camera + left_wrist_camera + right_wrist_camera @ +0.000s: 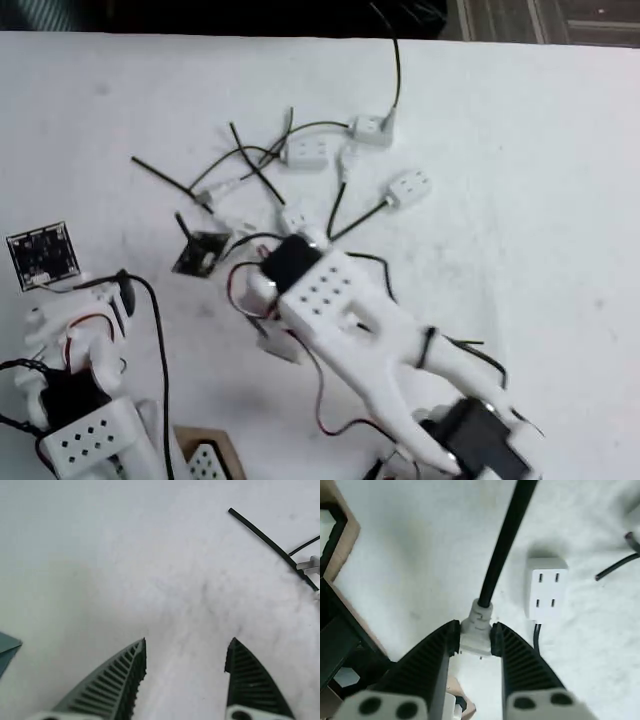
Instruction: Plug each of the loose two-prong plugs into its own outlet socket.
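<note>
My right gripper (476, 630) is shut on a white two-prong plug (479, 616) whose black cable (507, 535) runs away over the table. A white outlet block (547, 587) with two pairs of slots lies flat just beside the plug. In the high view the right arm (340, 310) stretches to the table's middle, next to a small outlet block (293, 218). Three more white outlet blocks (307, 150) (370, 128) (408, 186) lie behind it. A loose grey plug (205, 197) lies to the left. My left gripper (187, 645) stands open over bare table.
Black cables (250, 165) criss-cross around the outlets. A dark square plate (200, 255) lies left of the right gripper. A small circuit board (42, 252) sits at the left arm, and cardboard (205, 445) lies at the near edge. The white table (540, 200) spreads out to the right.
</note>
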